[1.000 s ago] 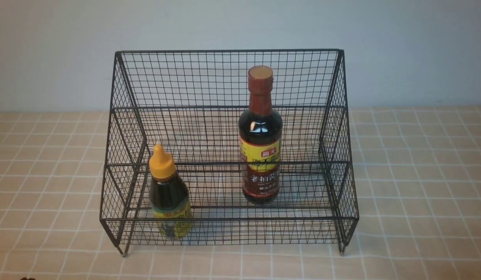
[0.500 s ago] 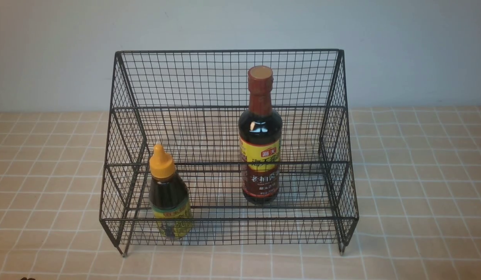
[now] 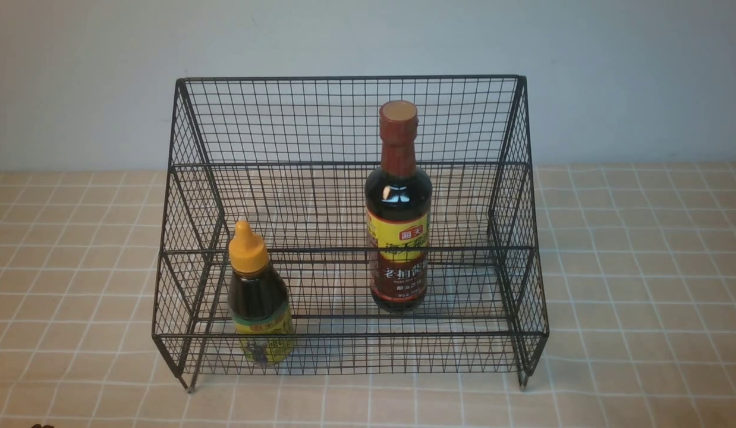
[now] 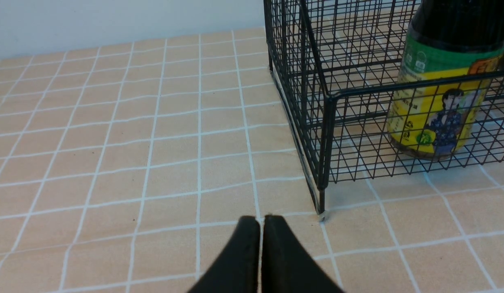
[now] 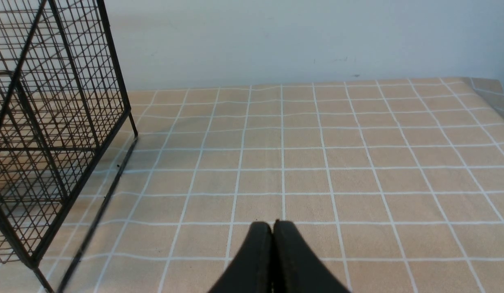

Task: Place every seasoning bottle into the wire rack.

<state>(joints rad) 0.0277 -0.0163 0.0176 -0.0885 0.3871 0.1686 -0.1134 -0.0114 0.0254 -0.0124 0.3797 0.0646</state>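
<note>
All that shows of me is the tips of my two grippers, one in each wrist view. My left gripper (image 4: pixel 261 221) ends in two matte black fingers (image 4: pixel 244 252), smooth and unmarked, broad at the base and narrowing to rounded tips, with only a hairline seam between them. My right gripper (image 5: pixel 272 226) looks the same: two plain black fingers (image 5: pixel 294 260), wedge-shaped, with soft rounded ends and a thin dark seam down the middle. I see no screws, cables or lettering on either. At the lower left edge of the front view there is a small dark speck I cannot identify.
</note>
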